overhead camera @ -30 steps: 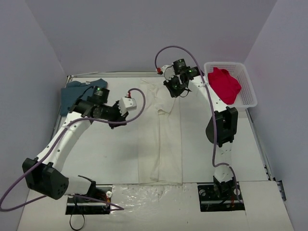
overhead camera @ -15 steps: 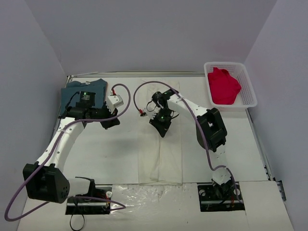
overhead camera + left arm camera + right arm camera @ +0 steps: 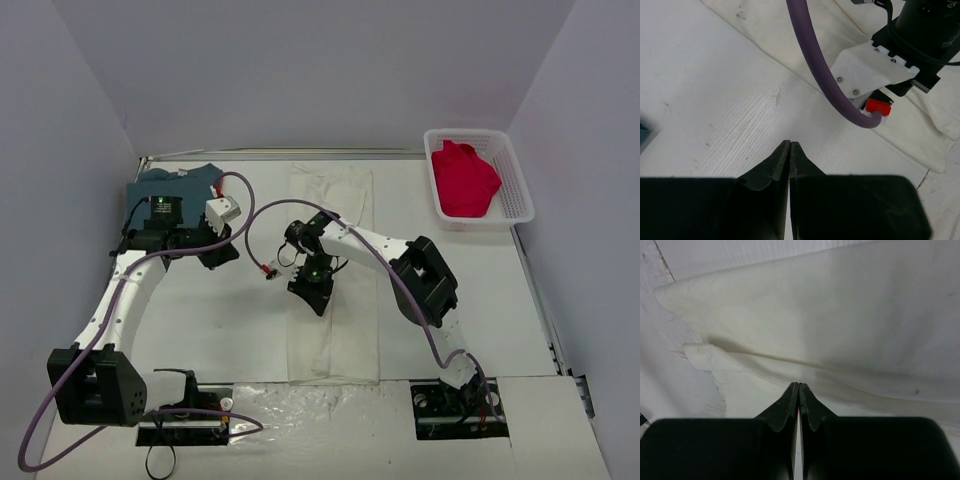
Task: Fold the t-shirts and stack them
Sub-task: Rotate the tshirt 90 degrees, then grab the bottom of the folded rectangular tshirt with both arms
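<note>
Standing by the rig: the cream-white t-shirt [image 3: 335, 340] lies as a long folded strip down the middle of the tabletop [image 3: 220, 320], from far edge to near edge. The teal-blue t-shirt [image 3: 185, 180] sits in the far left corner, and the red t-shirt [image 3: 463, 180] is piled in the white basket [image 3: 517, 197] at the far right corner.

The left end effector [image 3: 790, 146] is pinched closed over bare tabletop, holding nothing. The right end effector [image 3: 798, 386] is closed too, right over the cream shirt; can't tell if it touches. The red plug [image 3: 877, 106] on the cable is too small to read.
</note>
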`<state>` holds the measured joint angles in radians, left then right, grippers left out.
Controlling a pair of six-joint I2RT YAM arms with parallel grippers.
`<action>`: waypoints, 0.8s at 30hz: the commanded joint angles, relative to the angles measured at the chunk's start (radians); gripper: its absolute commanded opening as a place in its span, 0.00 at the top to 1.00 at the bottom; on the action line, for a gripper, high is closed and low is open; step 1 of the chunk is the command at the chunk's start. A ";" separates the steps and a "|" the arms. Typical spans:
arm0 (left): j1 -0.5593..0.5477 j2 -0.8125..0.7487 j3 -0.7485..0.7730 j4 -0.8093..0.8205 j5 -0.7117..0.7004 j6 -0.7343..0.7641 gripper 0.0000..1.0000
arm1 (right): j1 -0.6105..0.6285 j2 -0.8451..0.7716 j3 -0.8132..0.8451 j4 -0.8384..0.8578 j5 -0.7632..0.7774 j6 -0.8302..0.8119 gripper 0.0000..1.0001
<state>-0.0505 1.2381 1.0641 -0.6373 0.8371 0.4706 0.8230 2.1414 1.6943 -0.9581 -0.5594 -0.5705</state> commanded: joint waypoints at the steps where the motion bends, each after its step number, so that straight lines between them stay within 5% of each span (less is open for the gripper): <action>1: 0.012 -0.042 0.004 0.028 0.023 0.002 0.98 | 0.027 0.005 0.028 -0.061 -0.017 -0.006 1.00; 24: 0.012 -0.074 -0.019 0.025 0.014 0.007 0.98 | 0.028 -0.101 -0.288 0.027 0.052 0.009 1.00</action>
<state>-0.0444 1.2022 1.0489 -0.6273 0.8356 0.4706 0.8646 2.0983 1.4403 -0.9184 -0.5362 -0.5728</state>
